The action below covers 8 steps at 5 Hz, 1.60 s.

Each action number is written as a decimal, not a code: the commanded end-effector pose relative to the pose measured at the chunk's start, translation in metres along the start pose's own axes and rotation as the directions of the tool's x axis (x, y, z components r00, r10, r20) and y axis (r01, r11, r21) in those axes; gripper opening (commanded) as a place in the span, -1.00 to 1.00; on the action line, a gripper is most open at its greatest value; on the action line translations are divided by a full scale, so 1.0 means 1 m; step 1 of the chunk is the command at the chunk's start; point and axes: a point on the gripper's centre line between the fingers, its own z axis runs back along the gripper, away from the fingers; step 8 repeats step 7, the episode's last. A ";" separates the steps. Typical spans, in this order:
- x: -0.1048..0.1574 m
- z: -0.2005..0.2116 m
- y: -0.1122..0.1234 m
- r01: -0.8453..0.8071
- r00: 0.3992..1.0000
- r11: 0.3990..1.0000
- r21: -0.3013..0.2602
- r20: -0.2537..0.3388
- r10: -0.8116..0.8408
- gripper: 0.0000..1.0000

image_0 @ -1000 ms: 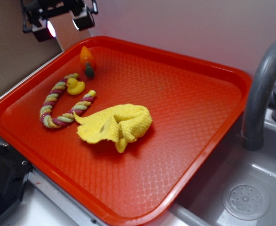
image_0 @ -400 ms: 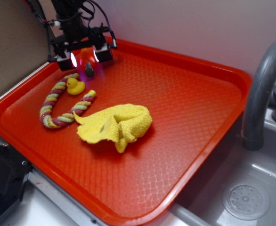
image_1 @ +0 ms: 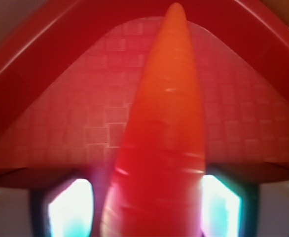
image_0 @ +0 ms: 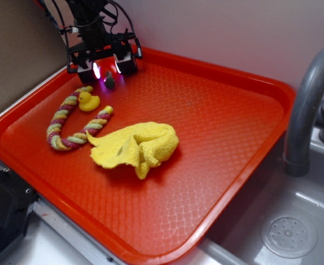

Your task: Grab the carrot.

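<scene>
The carrot (image_1: 164,128) is glossy orange and fills the middle of the wrist view, tip pointing away toward the tray's corner. In the exterior view only its dark green stem end (image_0: 110,81) shows below the gripper (image_0: 107,70). The gripper is lowered over the carrot at the tray's far left corner. Its two lit fingers (image_1: 70,207) stand on either side of the carrot's thick end. A gap shows on the left side, so the jaws are open and astride the carrot. The carrot lies on the tray.
The red tray (image_0: 217,72) has a raised rim close behind the gripper. A yellow rubber duck (image_0: 88,101) and a curled rope toy (image_0: 68,124) lie just in front of it. A yellow cloth (image_0: 137,143) lies mid-tray. A grey faucet (image_0: 308,99) and a sink are at the right.
The gripper came down from above the tray's back edge and moved slightly right, settling over the carrot, which now sits between its fingers. The carrot has shifted slightly right.
</scene>
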 end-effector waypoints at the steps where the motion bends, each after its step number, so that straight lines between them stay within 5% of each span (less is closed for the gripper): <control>1: -0.005 0.039 0.010 0.123 0.992 0.992 0.008 -0.006 -0.123 -1.00; 2: -0.019 0.079 0.002 0.361 0.920 0.932 -0.036 -0.148 -0.362 -1.00; 3: -0.038 0.108 -0.003 0.581 0.808 0.814 -0.031 -0.103 -0.580 -1.00; 5: -0.093 0.176 -0.009 0.754 0.648 0.640 -0.147 0.007 -0.762 -1.00; 6: -0.100 0.197 -0.009 0.728 0.669 0.654 -0.204 0.006 -0.743 -1.00; 7: -0.108 0.193 -0.006 0.720 0.668 0.668 -0.189 -0.073 -0.741 -1.00; 8: -0.108 0.193 -0.006 0.720 0.668 0.668 -0.189 -0.073 -0.741 -1.00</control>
